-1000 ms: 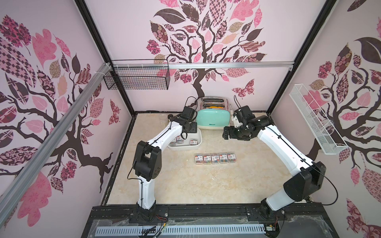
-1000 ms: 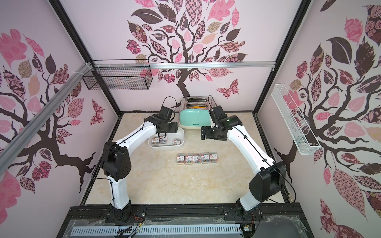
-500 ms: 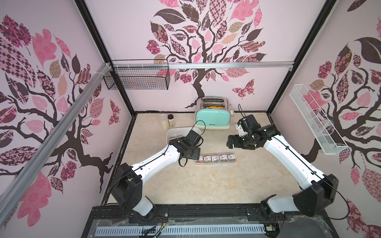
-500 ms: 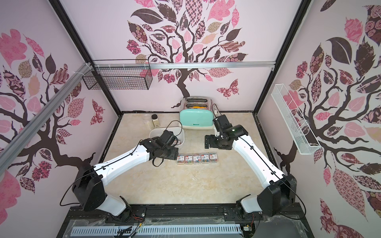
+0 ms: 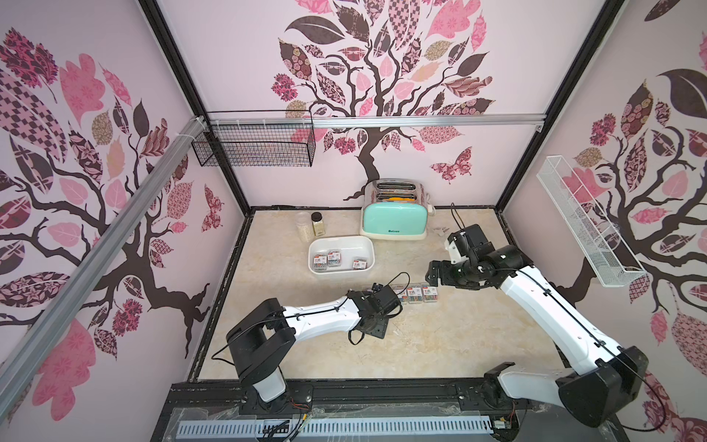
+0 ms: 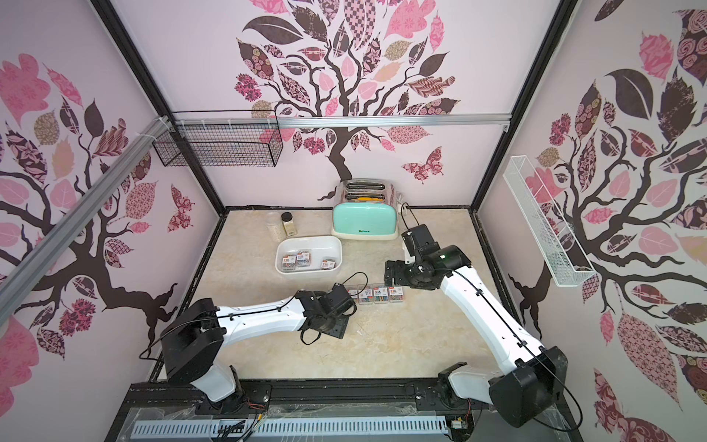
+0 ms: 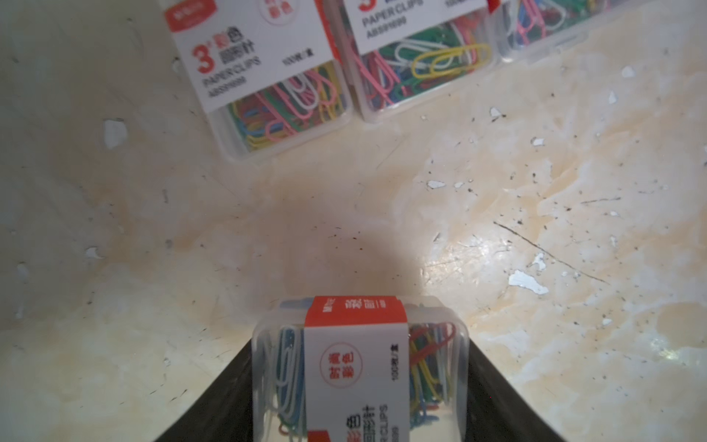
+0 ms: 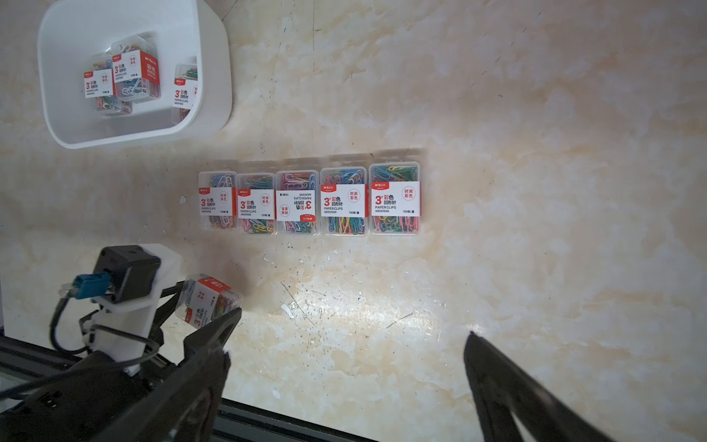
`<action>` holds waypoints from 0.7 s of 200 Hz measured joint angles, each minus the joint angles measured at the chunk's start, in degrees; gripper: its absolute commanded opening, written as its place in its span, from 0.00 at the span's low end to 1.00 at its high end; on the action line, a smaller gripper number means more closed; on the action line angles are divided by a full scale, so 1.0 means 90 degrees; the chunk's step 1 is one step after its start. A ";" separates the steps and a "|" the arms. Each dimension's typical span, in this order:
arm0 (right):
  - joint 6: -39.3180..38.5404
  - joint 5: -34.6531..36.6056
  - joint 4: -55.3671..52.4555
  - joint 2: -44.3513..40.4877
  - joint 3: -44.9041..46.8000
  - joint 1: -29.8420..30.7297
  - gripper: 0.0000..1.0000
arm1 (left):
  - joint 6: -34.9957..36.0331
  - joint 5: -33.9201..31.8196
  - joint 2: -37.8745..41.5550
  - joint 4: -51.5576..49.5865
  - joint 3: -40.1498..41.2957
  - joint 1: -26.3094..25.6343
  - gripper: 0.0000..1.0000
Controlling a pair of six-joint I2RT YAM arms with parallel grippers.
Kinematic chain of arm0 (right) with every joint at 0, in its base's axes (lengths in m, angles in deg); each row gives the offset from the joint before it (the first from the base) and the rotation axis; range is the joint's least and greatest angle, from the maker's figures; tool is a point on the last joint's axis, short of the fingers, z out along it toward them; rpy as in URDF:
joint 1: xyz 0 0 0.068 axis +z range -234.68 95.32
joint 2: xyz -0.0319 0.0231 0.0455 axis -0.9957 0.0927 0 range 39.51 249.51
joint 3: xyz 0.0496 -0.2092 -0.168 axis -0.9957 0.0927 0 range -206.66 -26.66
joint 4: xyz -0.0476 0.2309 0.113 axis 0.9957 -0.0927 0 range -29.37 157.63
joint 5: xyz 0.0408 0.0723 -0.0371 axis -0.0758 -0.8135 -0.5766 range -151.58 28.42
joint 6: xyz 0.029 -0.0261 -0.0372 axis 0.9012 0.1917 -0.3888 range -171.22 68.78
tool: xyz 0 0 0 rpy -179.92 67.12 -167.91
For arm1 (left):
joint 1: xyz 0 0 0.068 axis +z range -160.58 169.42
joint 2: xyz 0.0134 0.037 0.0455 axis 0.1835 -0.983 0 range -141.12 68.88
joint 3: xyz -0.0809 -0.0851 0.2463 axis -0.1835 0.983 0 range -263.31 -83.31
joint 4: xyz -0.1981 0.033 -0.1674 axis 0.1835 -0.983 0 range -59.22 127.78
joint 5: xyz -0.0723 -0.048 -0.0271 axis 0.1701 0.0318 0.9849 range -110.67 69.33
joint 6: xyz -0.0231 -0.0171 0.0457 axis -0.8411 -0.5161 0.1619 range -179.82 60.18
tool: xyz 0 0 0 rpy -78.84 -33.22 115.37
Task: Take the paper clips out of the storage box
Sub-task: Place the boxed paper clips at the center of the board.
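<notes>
The white storage box (image 5: 341, 239) (image 6: 308, 240) (image 8: 214, 92) stands in front of the toaster with three cases of paper clips (image 5: 332, 258) (image 8: 126, 78) inside. Several more cases lie in a row (image 5: 421, 294) (image 6: 378, 295) (image 8: 310, 203) on the table nearer the front. My left gripper (image 7: 359, 344) (image 8: 208, 306) is shut on one clear case (image 7: 359, 367) of coloured clips, just in front of the row's left end and low over the table. My right gripper (image 8: 350, 329) (image 5: 433, 272) hovers open and empty above the row's right end.
A mint-green toaster (image 5: 394, 222) stands at the back, with two jars (image 5: 310, 225) to its left. A black wire basket (image 5: 252, 147) hangs on the back left wall and a white one (image 5: 585, 225) on the right wall. Black rail (image 8: 267, 417) borders the table's front.
My left arm has swung from the storage box toward the front, carrying a case to the row's left end. The right arm has drawn back from the toaster toward the row.
</notes>
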 measured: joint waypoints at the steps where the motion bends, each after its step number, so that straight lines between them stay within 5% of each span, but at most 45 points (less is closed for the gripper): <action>1: 0.0000 0.0000 -0.0005 -0.0005 0.0000 0.0000 0.99 | -0.0005 0.0000 -0.0010 0.0005 0.0000 -0.0007 0.71; 44: 0.0017 0.0002 -0.0056 -0.0257 0.0000 0.0000 0.99 | -0.0182 0.0070 -0.0330 0.0308 0.0000 -0.0216 0.73; 118: 0.0017 0.0022 -0.0080 -0.0267 0.0000 0.0000 0.99 | -0.0279 0.0034 -0.0420 0.0357 -0.0007 -0.0216 0.98; 140: 0.0012 0.0087 -0.0097 -0.0265 -0.0005 0.0000 0.99 | -0.0294 -0.0087 -0.0364 0.0153 -0.0056 -0.0216 0.98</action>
